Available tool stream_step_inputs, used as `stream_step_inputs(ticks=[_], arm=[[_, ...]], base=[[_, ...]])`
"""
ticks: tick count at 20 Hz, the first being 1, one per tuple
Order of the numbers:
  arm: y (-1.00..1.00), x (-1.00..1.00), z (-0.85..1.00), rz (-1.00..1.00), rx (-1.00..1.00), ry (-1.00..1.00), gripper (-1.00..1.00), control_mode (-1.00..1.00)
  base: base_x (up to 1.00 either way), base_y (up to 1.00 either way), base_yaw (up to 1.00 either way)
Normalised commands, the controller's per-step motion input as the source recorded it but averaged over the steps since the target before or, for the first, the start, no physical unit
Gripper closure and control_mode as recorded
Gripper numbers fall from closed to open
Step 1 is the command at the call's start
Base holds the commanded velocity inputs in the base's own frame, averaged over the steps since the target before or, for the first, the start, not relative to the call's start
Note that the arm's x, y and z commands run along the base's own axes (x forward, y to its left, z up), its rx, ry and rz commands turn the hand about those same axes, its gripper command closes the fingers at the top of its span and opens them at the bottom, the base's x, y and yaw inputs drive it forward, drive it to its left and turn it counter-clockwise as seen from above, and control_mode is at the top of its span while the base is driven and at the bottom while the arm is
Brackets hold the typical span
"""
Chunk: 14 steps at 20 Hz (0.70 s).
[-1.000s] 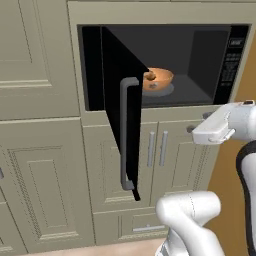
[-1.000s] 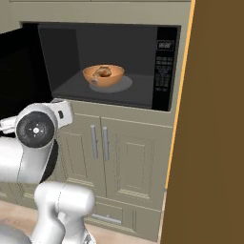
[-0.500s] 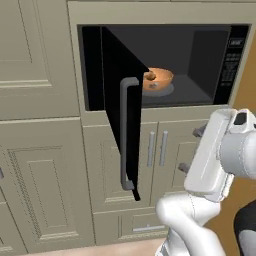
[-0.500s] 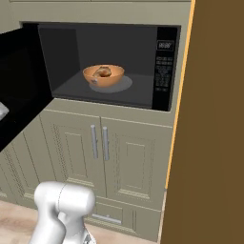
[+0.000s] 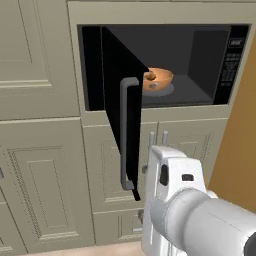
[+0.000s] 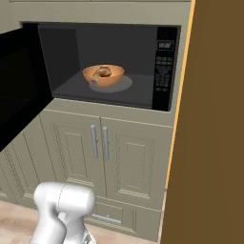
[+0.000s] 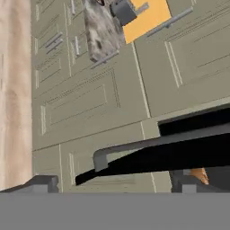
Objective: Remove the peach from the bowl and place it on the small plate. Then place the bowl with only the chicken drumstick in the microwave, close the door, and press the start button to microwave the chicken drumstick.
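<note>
Sitting inside the microwave (image 6: 164, 62), the bowl (image 6: 103, 76) is loaded; your gripper (image 7: 114, 185), jaws wide and empty, faces the door (image 5: 121, 95) to push it shut.

Showing one microwave (image 6: 109, 62), one open door (image 5: 122, 105) with one bar handle (image 5: 125, 135), one bowl (image 6: 103, 76), one drumstick (image 6: 102, 72), two lower cabinet doors (image 6: 105, 157).

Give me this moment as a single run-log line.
bowl: inside microwave, drumstick in it | door: open | claw: open, empty, facing door handle
</note>
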Motion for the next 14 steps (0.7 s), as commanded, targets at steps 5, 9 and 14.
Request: stream_step_inputs(ticks=[5,9,14], arm=[[1.00,0.94,-0.52,0.00,-0.30,0.00,-1.00,-1.00],[0.94,1.00,-0.48,-0.05,-0.27,0.00,-1.00,-1.00],[0.29,1.00,-0.18,-0.18,-0.21,0.06,-1.00,-1.00]], base=[[0.00,0.00,0.00],[0.00,0.00,0.00],[0.00,0.00,0.00]])
